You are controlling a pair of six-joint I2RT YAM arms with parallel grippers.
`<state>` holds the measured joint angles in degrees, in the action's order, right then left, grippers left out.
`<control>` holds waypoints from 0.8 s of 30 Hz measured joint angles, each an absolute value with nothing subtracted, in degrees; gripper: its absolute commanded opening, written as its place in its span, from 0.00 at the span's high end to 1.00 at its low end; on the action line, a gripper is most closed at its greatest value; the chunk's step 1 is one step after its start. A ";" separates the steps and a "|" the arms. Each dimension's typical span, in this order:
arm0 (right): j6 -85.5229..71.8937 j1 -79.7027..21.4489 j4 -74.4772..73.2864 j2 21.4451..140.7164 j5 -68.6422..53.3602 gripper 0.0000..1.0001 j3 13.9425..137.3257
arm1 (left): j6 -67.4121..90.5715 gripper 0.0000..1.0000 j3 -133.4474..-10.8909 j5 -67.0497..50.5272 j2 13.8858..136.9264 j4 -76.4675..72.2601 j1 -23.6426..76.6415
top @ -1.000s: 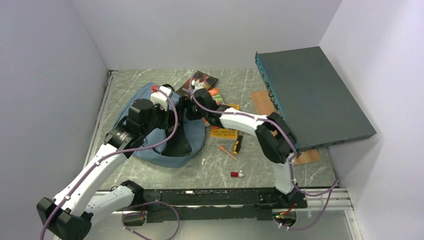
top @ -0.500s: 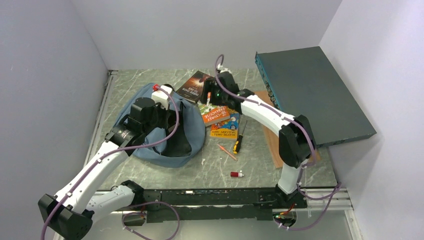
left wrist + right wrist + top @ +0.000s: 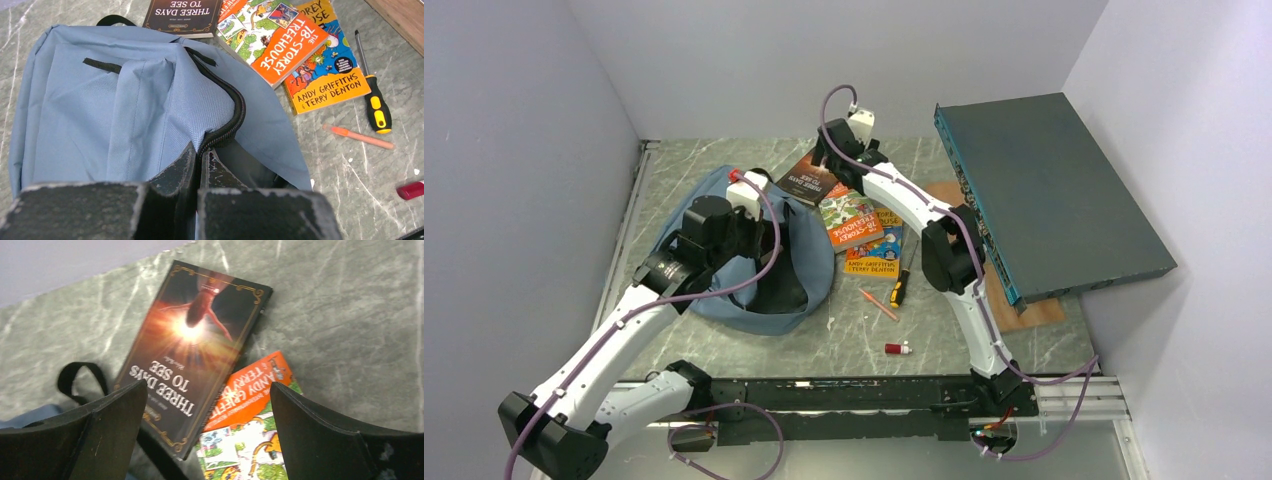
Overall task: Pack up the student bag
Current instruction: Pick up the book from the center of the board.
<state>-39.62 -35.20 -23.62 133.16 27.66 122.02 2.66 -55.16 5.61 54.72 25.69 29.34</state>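
Top external view: the student bag [image 3: 816, 265] lies on the grey marbled surface [image 3: 844, 335] with its main zip undone and its mouth gaping
Left end effector [image 3: 199, 155]: fingers together, clamped on the black zipper edge of the student bag's opening and holding that rim raised above the lower panel
Right end effector [image 3: 207, 390]: fingers wide apart with nothing between them, hovering over the dark book [image 3: 197, 340] at the far right corner of the student bag
Dark book: titled "Three Days to See", lying flat, its corner just beside the bag's black top loop [image 3: 82, 365]
Orange book [image 3: 277, 40]: a Treehouse title, just right of the student bag, lying partly over a yellow book [image 3: 332, 80]
Yellow book: under the orange one, on the side away from the student bag
Screwdriver [image 3: 375, 102]: black and yellow handle, right of the student bag, beyond the yellow book
Orange pen [image 3: 357, 136]: right of the bag's mouth, lying apart from it
Small red item [image 3: 897, 348]: near and right of the student bag, well apart; too small to identify
Teal flat box [image 3: 1049, 195]: well right of the student bag, tilted, over a wooden board [image 3: 944, 200]
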 measured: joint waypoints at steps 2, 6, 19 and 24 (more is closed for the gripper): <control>-39.05 -35.24 -24.27 133.88 29.28 0.01 122.10 | 2.68 1.00 -55.16 5.37 54.65 25.89 29.34; -35.55 -35.79 -23.73 134.04 32.32 0.00 122.13 | 2.81 1.00 -55.16 4.80 54.06 26.06 29.34; -21.43 -43.31 -19.40 134.85 29.54 0.03 120.07 | 11.68 1.00 -54.26 14.50 48.51 34.00 29.74; -9.67 -44.93 -14.20 133.99 24.77 0.08 112.51 | 12.47 1.00 -52.82 16.58 47.27 38.87 29.74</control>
<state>-9.67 -44.93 -14.20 133.99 24.77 112.51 12.47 -52.82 16.58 47.27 38.87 29.74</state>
